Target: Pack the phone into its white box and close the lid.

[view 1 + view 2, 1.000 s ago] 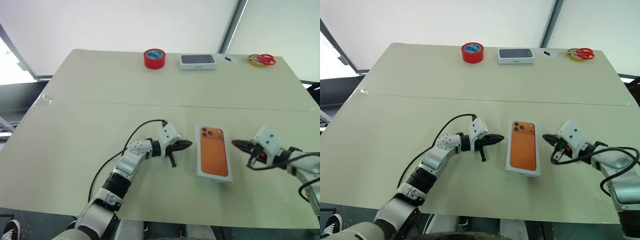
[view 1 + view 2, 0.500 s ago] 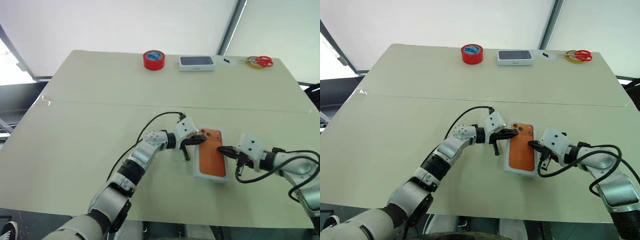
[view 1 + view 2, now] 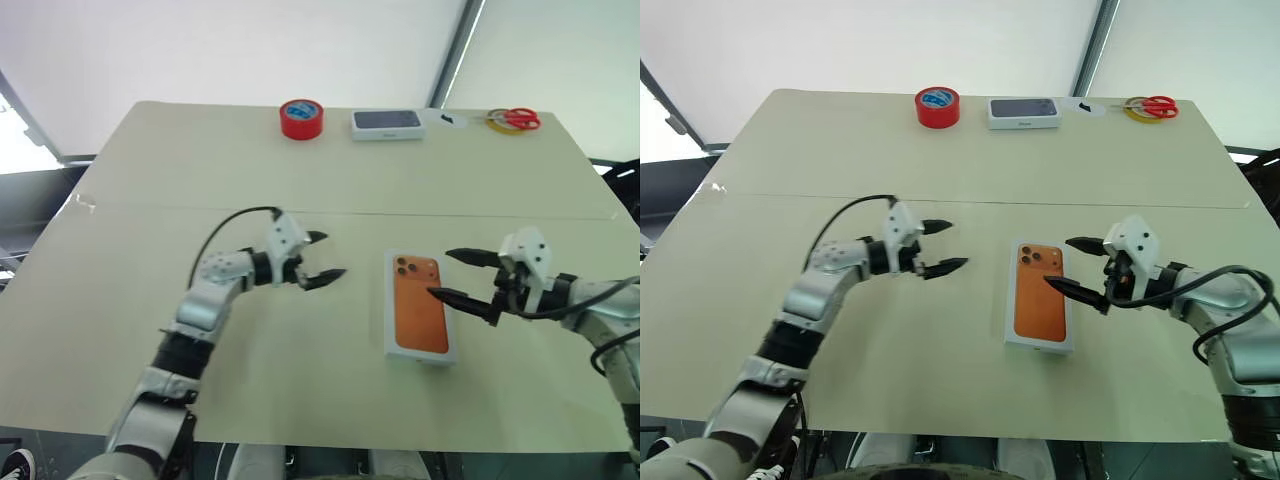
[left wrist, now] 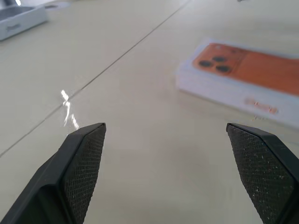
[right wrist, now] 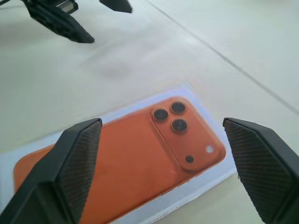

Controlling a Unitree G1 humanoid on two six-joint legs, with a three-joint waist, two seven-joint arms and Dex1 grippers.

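Note:
A white box [image 3: 390, 330] lies flat near the table's front. Its top shows an orange phone face [image 3: 418, 305] with three dark lenses, framed by a white margin. I cannot tell whether that is the phone itself or a picture on the lid. Orange lettering runs along the box's side [image 4: 259, 103]. My left gripper [image 3: 328, 256] hovers open to the left of the box, well apart from it. My right gripper [image 3: 442, 273] stands open at the box's right edge, its lower finger over the orange face, nothing held. The box lies between the right gripper's fingers [image 5: 74, 158] in the right wrist view.
At the table's far edge stand a red tape roll [image 3: 302, 118], a white box with a dark top [image 3: 387, 123] and red-handled scissors on a yellow ring [image 3: 512, 120]. A seam [image 3: 200, 208] crosses the table.
Half a second ago both shut grippers touched the box's top. Both have since drawn back and opened, the left far to the left, the right slightly to the right and up.

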